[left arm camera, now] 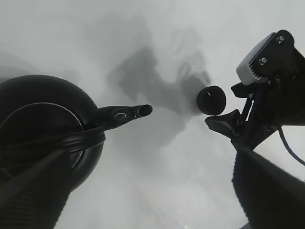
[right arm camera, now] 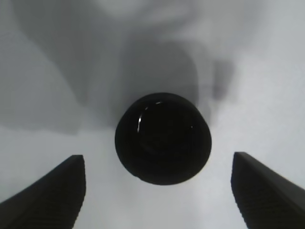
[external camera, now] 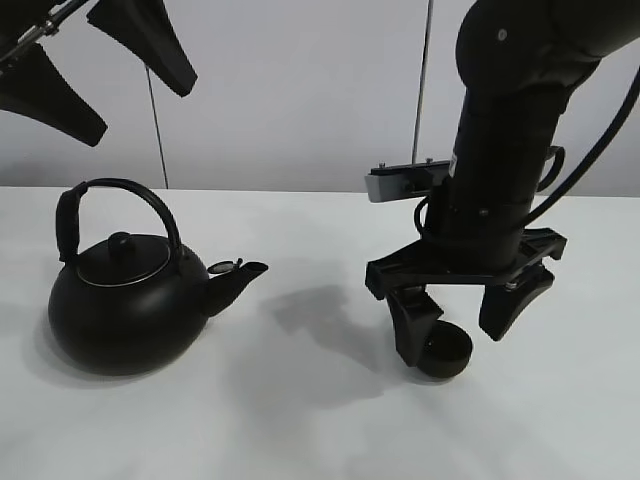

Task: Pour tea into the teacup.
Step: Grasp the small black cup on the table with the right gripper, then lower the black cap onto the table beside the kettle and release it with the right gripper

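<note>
The teacup (external camera: pixel 446 351) is a small matte-black bowl standing on the white table (external camera: pixel 320 420), right of centre. My right gripper (external camera: pixel 462 325) is open just above it, one finger on each side, not touching. In the right wrist view the teacup (right arm camera: pixel 163 138) lies between and just beyond the spread fingers (right arm camera: pixel 47 195). The black kettle (external camera: pixel 125 300) with arched handle stands at the left, its spout (external camera: pixel 240 280) pointing toward the cup. My left gripper (external camera: pixel 100 65) is open and empty, high above the kettle. The left wrist view shows the kettle (left arm camera: pixel 43 124) and the teacup (left arm camera: pixel 211 100).
The right arm's thick black column (external camera: pixel 500 150) rises over the cup. A grey wall (external camera: pixel 300 90) stands behind the table. The right arm (left arm camera: pixel 271 95) also shows in the left wrist view beside the cup.
</note>
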`<state>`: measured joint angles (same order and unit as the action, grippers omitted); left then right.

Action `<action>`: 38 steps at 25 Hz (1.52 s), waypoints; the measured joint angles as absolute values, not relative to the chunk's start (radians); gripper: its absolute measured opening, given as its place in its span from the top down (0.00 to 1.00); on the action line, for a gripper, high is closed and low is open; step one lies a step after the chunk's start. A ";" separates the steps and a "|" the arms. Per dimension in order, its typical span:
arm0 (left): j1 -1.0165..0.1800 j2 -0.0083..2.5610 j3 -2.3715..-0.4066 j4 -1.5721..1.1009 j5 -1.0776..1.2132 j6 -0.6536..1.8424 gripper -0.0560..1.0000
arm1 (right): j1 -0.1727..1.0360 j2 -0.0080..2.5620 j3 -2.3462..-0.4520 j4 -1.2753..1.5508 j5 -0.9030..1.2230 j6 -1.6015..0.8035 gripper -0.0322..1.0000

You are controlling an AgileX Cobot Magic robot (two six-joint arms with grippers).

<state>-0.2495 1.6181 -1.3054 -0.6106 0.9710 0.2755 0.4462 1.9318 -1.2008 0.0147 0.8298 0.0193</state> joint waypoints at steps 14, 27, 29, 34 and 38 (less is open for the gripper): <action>-0.250 1.618 -1.305 -0.611 0.965 0.276 0.33 | 0.446 2.003 -1.201 0.019 0.792 0.029 0.50; -0.250 1.618 -1.305 -0.611 0.964 0.276 0.33 | 0.446 1.978 -1.299 0.037 0.873 0.032 0.58; -0.250 1.618 -1.305 -0.611 0.964 0.276 0.33 | 0.446 1.969 -1.359 0.076 0.891 0.020 0.58; -0.250 1.618 -1.305 -0.611 0.964 0.276 0.33 | 0.499 1.973 -1.447 0.116 0.911 -0.016 0.58; -0.250 1.618 -1.305 -0.611 0.964 0.276 0.33 | 0.570 2.006 -1.456 0.122 0.902 -0.020 0.58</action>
<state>-0.2495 1.6181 -1.3054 -0.6106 0.9639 0.2755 0.5704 2.0062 -1.4565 0.1218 0.9022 -0.0201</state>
